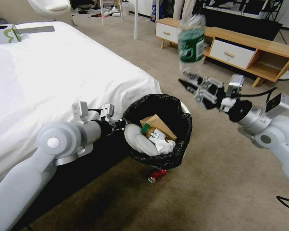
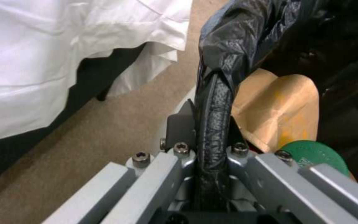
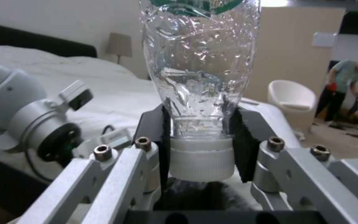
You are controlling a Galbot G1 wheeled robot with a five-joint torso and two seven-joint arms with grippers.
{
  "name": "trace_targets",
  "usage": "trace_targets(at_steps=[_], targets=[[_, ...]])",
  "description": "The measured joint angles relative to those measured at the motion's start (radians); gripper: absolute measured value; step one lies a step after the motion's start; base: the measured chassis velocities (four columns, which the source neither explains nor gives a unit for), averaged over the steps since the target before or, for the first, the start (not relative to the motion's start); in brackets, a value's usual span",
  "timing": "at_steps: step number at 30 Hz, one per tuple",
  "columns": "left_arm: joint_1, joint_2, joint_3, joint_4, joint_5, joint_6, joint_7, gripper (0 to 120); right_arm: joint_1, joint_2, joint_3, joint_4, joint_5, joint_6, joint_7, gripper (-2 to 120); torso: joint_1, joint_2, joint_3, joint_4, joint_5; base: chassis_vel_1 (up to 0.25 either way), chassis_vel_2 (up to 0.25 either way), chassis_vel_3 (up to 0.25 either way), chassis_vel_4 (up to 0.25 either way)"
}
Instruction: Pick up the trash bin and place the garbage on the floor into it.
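1. Beside the white bed (image 1: 54,73), beige carpet floor (image 1: 215,179) stretches to a low wooden cabinet (image 1: 247,48) with white drawers.
2. A crushed red can (image 1: 156,175) lies on the floor just under the trash bin (image 1: 170,106).
3. Held off the floor, the bin contains a brown paper bag (image 1: 157,123), a green-lidded cup (image 1: 152,134) and white tissue (image 1: 165,146).
4. The left gripper (image 2: 214,124) reaches from the bed side, fingers clamped on the bin's black-lined rim.
5. The right gripper (image 3: 202,149) is raised beyond the bin, fingers pinching the neck of a clear bottle (image 1: 191,41), cap down.
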Motion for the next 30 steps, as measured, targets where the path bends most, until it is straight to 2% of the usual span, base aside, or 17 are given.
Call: trace_targets(at_steps=[7,17,30], targets=[[-0.028,-0.012,0.023,0.016,0.011,0.0,0.024,2,-0.001,-0.029,-0.037,0.0,-0.001,-0.007,-0.014,28,0.0,0.0,0.0,-0.0001,0.0,0.0,0.0,0.0,0.0],[-0.028,-0.028,0.028,0.027,0.039,0.001,0.036,2,-0.038,-0.106,-0.086,-0.011,-0.007,-0.014,-0.049,28,0.0,0.0,0.0,-0.0002,0.0,0.0,0.0,0.0,0.0],[-0.018,-0.032,0.029,0.037,0.059,0.001,0.045,2,-0.043,-0.122,-0.159,-0.053,-0.049,-0.011,-0.068,28,0.0,0.0,0.0,0.0,-0.0001,0.0,0.0,0.0,0.0]])
